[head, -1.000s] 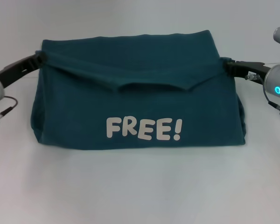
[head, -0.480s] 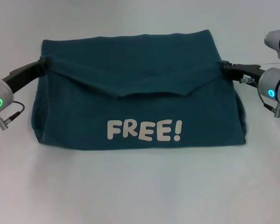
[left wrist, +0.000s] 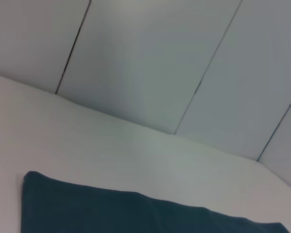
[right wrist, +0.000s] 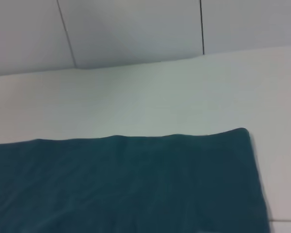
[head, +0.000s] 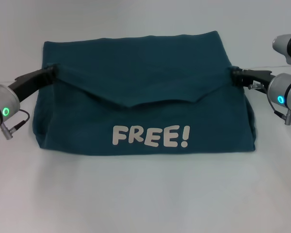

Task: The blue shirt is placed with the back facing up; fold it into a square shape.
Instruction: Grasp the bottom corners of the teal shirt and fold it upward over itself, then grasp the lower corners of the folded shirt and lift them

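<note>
The blue shirt (head: 140,73) lies on the white table, partly folded, with the white letters "FREE!" (head: 150,136) facing up on its near part. A folded upper layer sags in a V across the middle. My left gripper (head: 49,74) is shut on the shirt's left edge. My right gripper (head: 233,74) is shut on the shirt's right edge. Both hold that layer a little above the rest. The shirt's far edge shows in the left wrist view (left wrist: 111,213) and in the right wrist view (right wrist: 126,184).
The white table (head: 145,194) runs all round the shirt. A panelled wall (left wrist: 160,63) stands behind the table's far edge.
Both grippers have moved down with the held layer, so the fold's edge has come down nearer to the letters.
</note>
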You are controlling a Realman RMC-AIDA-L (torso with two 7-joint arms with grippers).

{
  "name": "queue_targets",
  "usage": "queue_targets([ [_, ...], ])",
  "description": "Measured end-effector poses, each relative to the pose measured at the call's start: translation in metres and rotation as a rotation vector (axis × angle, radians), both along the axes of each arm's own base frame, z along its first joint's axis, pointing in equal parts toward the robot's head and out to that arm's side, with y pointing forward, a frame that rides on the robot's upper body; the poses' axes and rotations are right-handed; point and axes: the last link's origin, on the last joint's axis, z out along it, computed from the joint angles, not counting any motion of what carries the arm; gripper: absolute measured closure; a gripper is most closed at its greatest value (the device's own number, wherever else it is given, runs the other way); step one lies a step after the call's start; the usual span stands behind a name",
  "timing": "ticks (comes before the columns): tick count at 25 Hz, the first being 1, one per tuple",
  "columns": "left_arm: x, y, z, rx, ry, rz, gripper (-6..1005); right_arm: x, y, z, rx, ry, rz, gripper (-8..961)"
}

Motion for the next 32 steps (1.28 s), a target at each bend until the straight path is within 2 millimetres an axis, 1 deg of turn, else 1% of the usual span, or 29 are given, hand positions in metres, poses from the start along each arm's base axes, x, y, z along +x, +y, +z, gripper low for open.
queue_targets([
  [5, 0.0, 0.001, -0.001, 0.003, 0.033, -0.005, 882, 0.001, 0.0, 0.0, 0.001, -0.008, 0.003, 848],
  [7, -0.001, 0.001, 0.0, 0.006, 0.036, -0.002, 805, 0.001, 0.0, 0.002, 0.011, -0.003, -0.001, 847],
  [11, -0.009, 0.0, 0.008, 0.028, 0.038, 0.014, 650, 0.001, 0.001, 0.007, 0.037, 0.012, 0.014, 658],
  [15, -0.019, -0.006, 0.018, 0.053, 0.038, 0.025, 530, 0.0, -0.002, 0.014, 0.041, 0.045, 0.059, 487],
  [18, -0.027, -0.018, 0.024, 0.05, 0.002, 0.003, 439, 0.003, -0.013, 0.016, 0.022, 0.105, 0.103, 363],
  [22, -0.036, -0.039, 0.035, -0.007, -0.055, -0.037, 308, 0.013, -0.032, 0.025, -0.006, 0.189, 0.139, 291],
  [26, -0.041, -0.057, 0.041, -0.068, -0.048, -0.078, 182, 0.028, -0.054, 0.035, -0.05, 0.251, 0.142, 219],
  [30, -0.047, -0.071, 0.039, -0.117, -0.041, -0.088, 80, 0.039, -0.07, 0.047, -0.098, 0.314, 0.111, 226],
  [32, -0.049, -0.078, 0.039, -0.134, -0.052, -0.094, 81, 0.043, -0.076, 0.053, -0.13, 0.334, 0.088, 229],
])
